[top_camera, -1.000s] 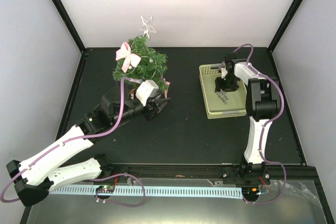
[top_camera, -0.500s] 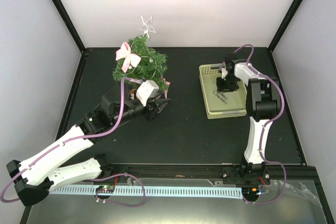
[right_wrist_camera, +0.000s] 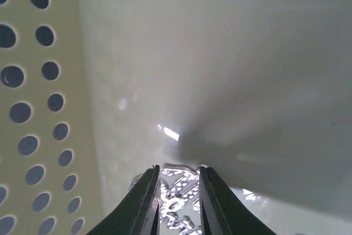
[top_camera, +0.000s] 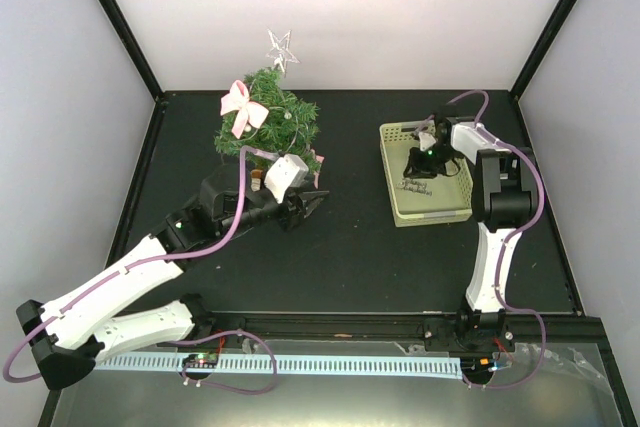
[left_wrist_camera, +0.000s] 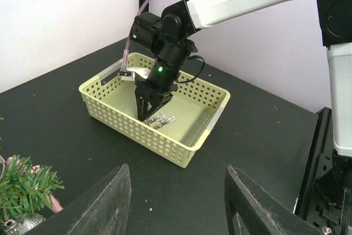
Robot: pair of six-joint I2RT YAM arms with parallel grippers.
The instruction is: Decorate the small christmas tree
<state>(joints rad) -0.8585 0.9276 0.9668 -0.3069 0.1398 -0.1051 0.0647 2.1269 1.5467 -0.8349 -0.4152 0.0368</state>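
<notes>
While the right gripper [right_wrist_camera: 179,170] stands narrow around a silver ornament [right_wrist_camera: 179,196] in the basket [left_wrist_camera: 165,144], I cannot tell whether it grips. My left gripper [left_wrist_camera: 176,170] gapes empty beside the small christmas tree [top_camera: 268,119], at upper left of the top view. It looks light, bristly and tippy, so I'd steady its trunk.

Bright, even light from above, soft shadows. Close up, the pale green perforated plastic basket [right_wrist_camera: 33,108] blurs, with glare spots; the silver glittery ornament [right_wrist_camera: 179,196] sparkles.
</notes>
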